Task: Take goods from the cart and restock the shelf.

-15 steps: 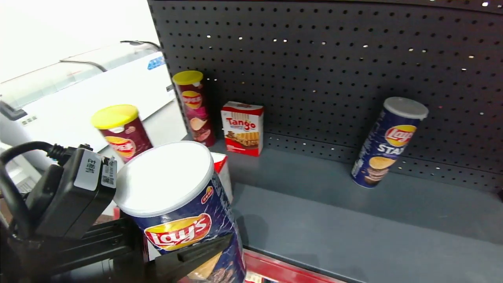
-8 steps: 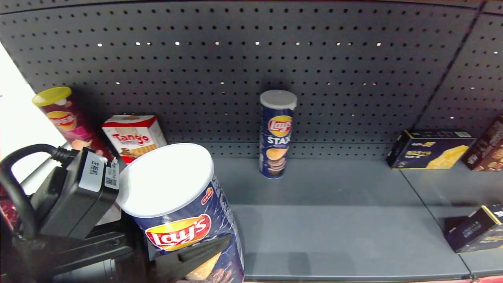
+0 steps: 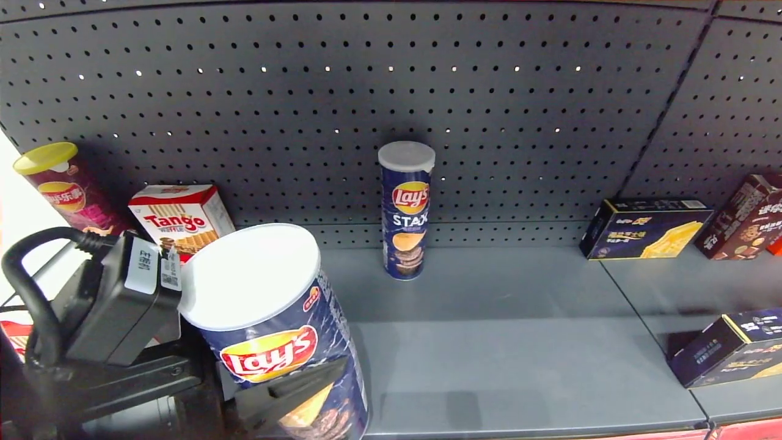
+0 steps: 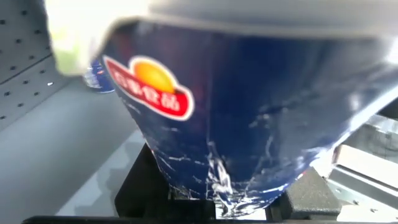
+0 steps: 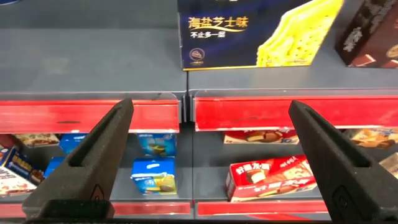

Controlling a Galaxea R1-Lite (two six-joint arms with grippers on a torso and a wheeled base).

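Over grey shelf, left tool seemingly clamps blue can; right tool gapes wide.

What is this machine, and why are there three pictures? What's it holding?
It is a robot with two arms ending in pinching claws called grippers. The picture showing the whole shelf comes from a camera on its head; the other two come from cameras on its wrists. The left gripper is shut on a dark blue chip can with a white lid. The right gripper is open and holds nothing. On the grey metal shelf are a matching blue can, a red-and-white box, a maroon can with a yellow lid and dark blue boxes.
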